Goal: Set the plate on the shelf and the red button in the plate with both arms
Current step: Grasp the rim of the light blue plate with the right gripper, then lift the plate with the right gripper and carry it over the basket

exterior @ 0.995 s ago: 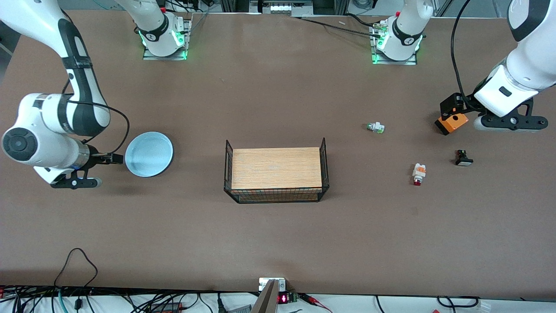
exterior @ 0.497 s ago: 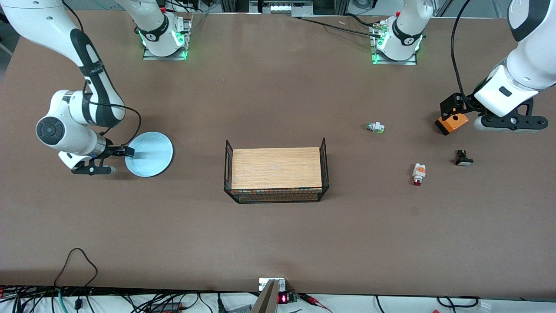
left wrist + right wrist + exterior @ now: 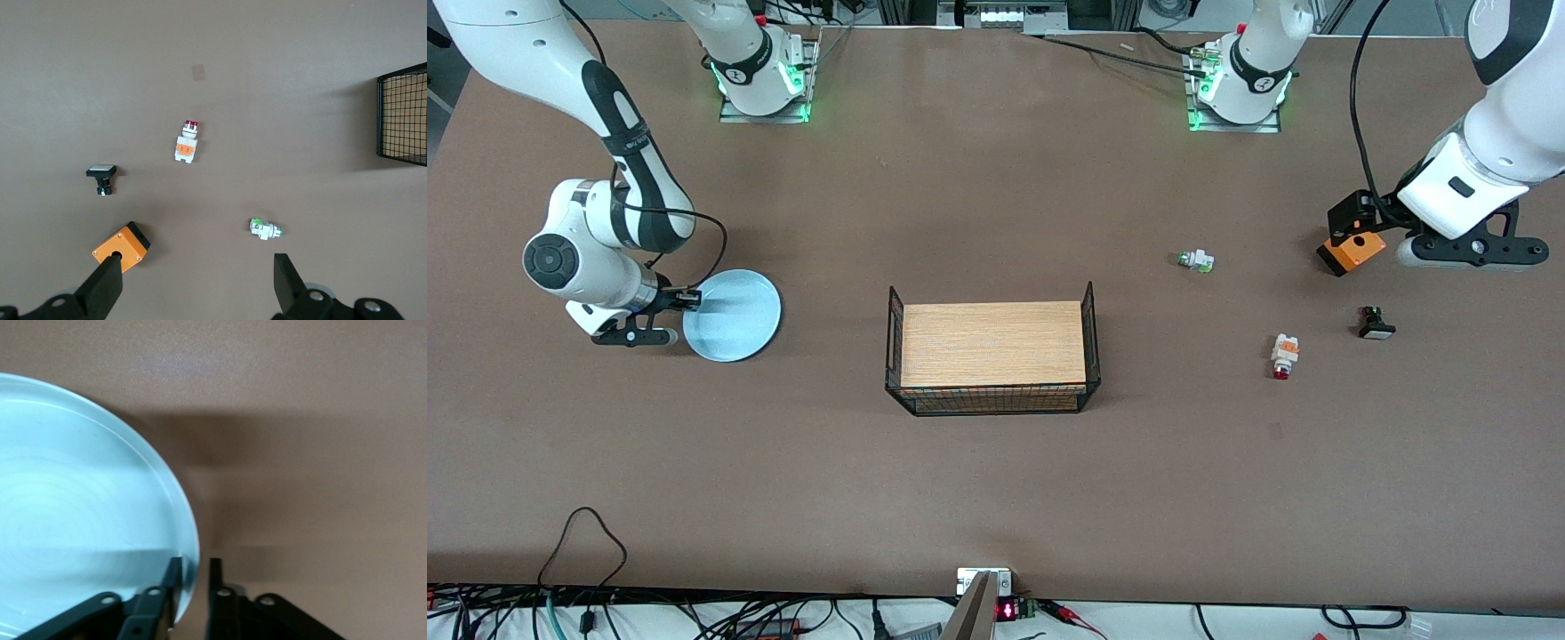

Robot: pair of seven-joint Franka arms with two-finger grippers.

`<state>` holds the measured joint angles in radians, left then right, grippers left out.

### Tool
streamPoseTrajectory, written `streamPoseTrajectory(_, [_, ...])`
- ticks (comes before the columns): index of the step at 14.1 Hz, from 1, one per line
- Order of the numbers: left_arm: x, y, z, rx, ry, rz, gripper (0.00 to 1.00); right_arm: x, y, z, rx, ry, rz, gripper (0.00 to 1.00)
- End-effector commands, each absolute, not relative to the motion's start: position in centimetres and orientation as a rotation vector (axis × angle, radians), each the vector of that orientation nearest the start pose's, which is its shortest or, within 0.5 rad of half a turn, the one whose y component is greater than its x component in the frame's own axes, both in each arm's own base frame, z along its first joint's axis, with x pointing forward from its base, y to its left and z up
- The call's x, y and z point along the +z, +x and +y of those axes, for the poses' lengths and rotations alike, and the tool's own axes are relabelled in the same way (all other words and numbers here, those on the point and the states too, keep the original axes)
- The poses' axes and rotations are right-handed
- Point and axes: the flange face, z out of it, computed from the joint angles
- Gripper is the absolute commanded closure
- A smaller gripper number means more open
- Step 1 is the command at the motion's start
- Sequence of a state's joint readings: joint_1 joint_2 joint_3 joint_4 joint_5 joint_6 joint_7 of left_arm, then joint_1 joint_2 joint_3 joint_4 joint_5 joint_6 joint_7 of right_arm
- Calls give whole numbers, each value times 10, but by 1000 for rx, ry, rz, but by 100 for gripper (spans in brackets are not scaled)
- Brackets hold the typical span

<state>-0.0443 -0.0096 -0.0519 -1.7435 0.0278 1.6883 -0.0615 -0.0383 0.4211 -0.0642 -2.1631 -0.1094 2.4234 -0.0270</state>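
Note:
The pale blue plate [image 3: 732, 316] lies flat on the table toward the right arm's end. My right gripper [image 3: 690, 300] is low at the plate's edge toward that end. Its fingers are closing on the rim, one inside and one outside, as the right wrist view [image 3: 193, 570] shows beside the plate [image 3: 80, 520]. The red button [image 3: 1284, 354] lies on its side toward the left arm's end. My left gripper [image 3: 1463, 252] is open and empty, held up over the table by the orange box [image 3: 1353, 252]. The left wrist view shows the red button [image 3: 186, 142] well apart from its gripper [image 3: 197, 293].
A black wire basket [image 3: 1089, 338] with a wooden floor stands mid-table; its corner shows in the left wrist view [image 3: 403, 113]. A green-tipped white button [image 3: 1196, 260] and a black button with white cap [image 3: 1376, 323] lie near the red button. Cables run along the front edge.
My right arm has swung in toward the plate and set its fingers astride the rim. The plate has not moved. The left arm has stayed still.

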Motion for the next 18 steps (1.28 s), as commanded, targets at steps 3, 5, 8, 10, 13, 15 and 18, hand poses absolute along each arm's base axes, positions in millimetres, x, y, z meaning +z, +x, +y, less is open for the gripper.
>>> streamPoseTrajectory(3, [566, 551, -50, 65, -3087, 75, 0, 194, 540, -52, 273, -3209, -67, 100])
streamPoseTrajectory(5, [566, 551, -50, 65, -3087, 75, 0, 209, 543, -50, 310, -3183, -17, 100])
streamPoseTrajectory(8, [566, 551, -50, 65, -3087, 73, 0, 253, 558, -41, 334, -3098, 90, 100])
streamPoseTrajectory(10, [566, 551, -50, 65, -3087, 73, 0, 291, 565, -37, 346, -3059, 115, 100])
streamPoseTrajectory(13, [566, 551, -50, 65, -3087, 73, 0, 340, 575, -24, 324, -2984, 153, 100])
streamPoseTrajectory(15, [566, 551, -50, 65, -3087, 73, 0, 376, 585, -18, 339, -2914, 185, 100])
streamPoseTrajectory(18, [566, 551, -49, 65, -3086, 73, 0, 428, 598, 13, 373, -2875, 337, 100])
